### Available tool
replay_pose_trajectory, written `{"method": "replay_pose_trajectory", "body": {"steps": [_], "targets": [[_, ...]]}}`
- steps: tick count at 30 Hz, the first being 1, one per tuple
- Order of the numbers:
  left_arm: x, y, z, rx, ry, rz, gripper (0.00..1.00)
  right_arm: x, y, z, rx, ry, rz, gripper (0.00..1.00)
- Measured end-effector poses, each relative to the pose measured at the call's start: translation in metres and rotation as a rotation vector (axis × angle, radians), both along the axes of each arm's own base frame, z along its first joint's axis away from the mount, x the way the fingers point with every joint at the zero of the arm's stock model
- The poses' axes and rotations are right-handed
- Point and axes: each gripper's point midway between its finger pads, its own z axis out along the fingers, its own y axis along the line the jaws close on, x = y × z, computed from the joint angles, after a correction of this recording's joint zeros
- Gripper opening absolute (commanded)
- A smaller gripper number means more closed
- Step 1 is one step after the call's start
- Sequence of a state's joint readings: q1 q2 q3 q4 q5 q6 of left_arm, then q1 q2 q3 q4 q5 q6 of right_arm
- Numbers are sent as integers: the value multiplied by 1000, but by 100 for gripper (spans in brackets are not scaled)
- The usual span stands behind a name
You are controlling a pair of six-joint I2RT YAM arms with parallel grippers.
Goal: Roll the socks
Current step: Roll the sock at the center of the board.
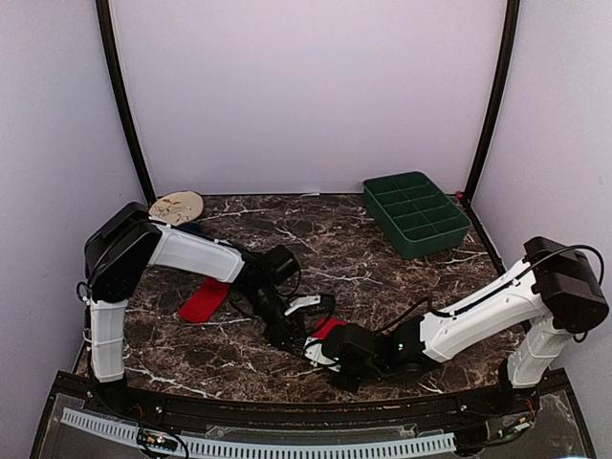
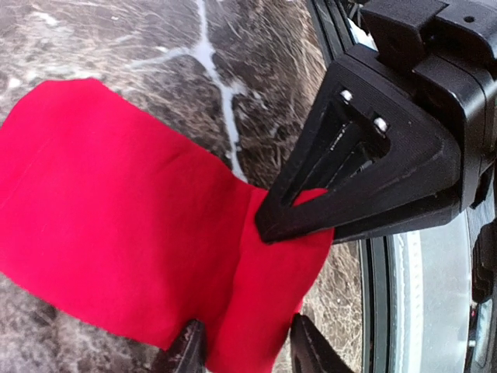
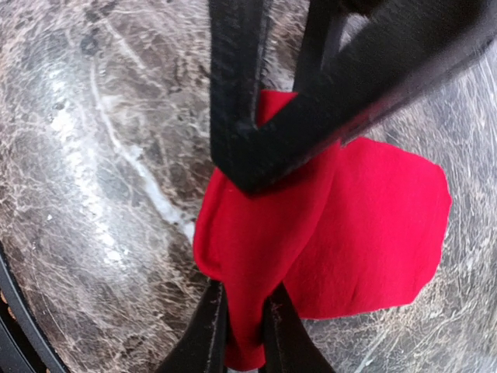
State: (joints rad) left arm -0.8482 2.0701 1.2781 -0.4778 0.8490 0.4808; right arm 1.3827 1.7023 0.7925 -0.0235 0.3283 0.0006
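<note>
From above, the left claw (image 1: 290,337) and the right claw (image 1: 316,352) meet nose to nose near the front of the table (image 1: 363,258), with the plain red sock (image 1: 330,327) bunched between their tips. The second sock (image 1: 205,302) lies flat beside the left arm, well apart from both claws, so the rolling looks barely begun. With both tips crowded onto one small patch, a move by either arm could knock the other. In the left wrist view, the left claw (image 2: 245,350) stands open, its fingers on either side of a fold at the sock's near edge without visibly squeezing. The sock (image 2: 116,217) spreads flat ahead of it and to its left, and a finger of the right claw sits on the cloth just ahead. If the left claw lifts away with cloth caught on a pad, the fold could be dragged open. In the right wrist view, the right claw (image 3: 245,338) is clamped on a thin ridge of sock, the rest fanning out ahead and to its right under the left claw's frame. That pinch is narrow and near the edge, so I judge a pull or twist could slip it free, or wind one layer only and leave a loose, lopsided roll.
</note>
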Motion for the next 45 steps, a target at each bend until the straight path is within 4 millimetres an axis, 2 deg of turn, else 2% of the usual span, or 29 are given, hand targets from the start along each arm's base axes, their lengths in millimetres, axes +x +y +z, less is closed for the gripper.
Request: {"method": "replay_pose_trajectory", "body": {"steps": [4,12,17,22,26,31,37,45], "targets": [[9,3,2,-1,-18,55,44,3,-2,2,14,27,-30,10],[48,20,8,-10,-94,231,44,8,-10,2,58,133,-89,10],[54,21,11,-33,-137,284,44,11,-12,1,93,249,-97,10],[49,26,12,-82,-169,330,46,13,-15,1,134,378,-104,10],[43,27,22,-149,-219,333,48,12,-17,0,174,480,-112,10],[21,10,36,-232,-320,235,49,10,-20,0,226,620,-119,11],[-6,-7,34,-257,-444,80,51,8,-20,0,271,763,-117,10],[3,-12,29,-259,-548,15,53,-3,-21,0,281,880,-85,11]]}}
